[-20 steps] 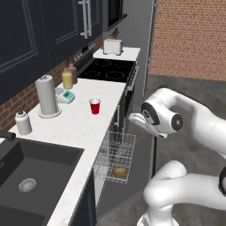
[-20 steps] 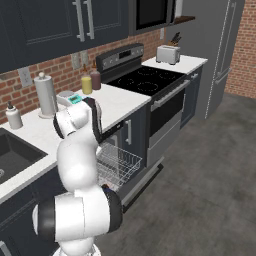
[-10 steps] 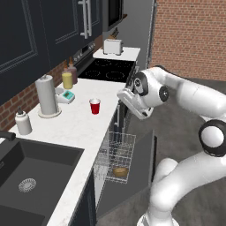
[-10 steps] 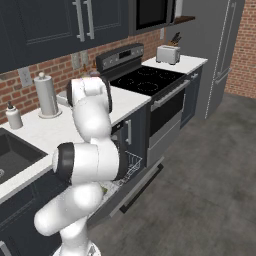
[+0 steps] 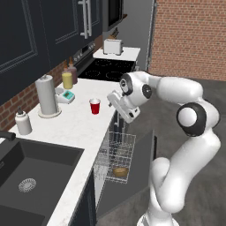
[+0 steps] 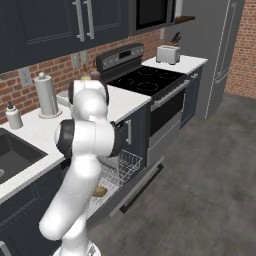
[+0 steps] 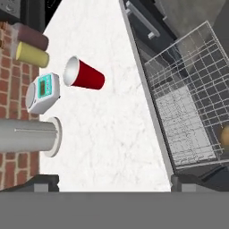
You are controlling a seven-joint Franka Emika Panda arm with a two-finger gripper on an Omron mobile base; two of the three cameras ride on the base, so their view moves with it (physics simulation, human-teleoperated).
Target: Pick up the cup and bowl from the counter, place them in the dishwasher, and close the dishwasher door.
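From the left base view we see the cup (image 5: pixel 95 106) standing upright on the white tabletop (image 5: pixel 84 128), well in from the front edge and near a small white-and-teal scale (image 5: pixel 67 96). A paper-towel roll (image 5: pixel 47 95) stands to the left of the scale, a small white bottle (image 5: pixel 23 122) sits nearer the black sink (image 5: pixel 31 176), and a yellow bottle (image 5: pixel 67 79) stands by the brick wall. Our end effector (image 5: pixel 114 102) hangs at the tabletop's front edge, just right of the cup and not touching it. Below it the dishwasher (image 5: pixel 123 172) is open, its white wire rack (image 5: pixel 115 155) is pulled out, and the bowl (image 5: pixel 119 171) lies in the rack's near end. The dishwasher door (image 5: pixel 132 174) is folded down.

From the right base view the arm's own body covers the cup's spot. We see the paper-towel roll (image 6: pixel 46 95) and white bottle (image 6: pixel 13 117) on the tabletop (image 6: pixel 127 100), the rack (image 6: pixel 120 167) drawn out over the lowered door (image 6: pixel 132 187), and the bowl (image 6: pixel 99 191) resting in it. The black stove (image 6: pixel 145 82) stands to the right.

In the hand view the cup (image 7: pixel 85 75) has bare tabletop (image 7: pixel 107 134) all around it, with the scale (image 7: pixel 43 92) just beside its mouth. The end effector's two fingertips (image 7: pixel 44 181) stand spread wide, holding nothing. The rack (image 7: pixel 190 98) lies alongside the tabletop edge, with the bowl (image 7: pixel 224 136) showing at the frame's edge.
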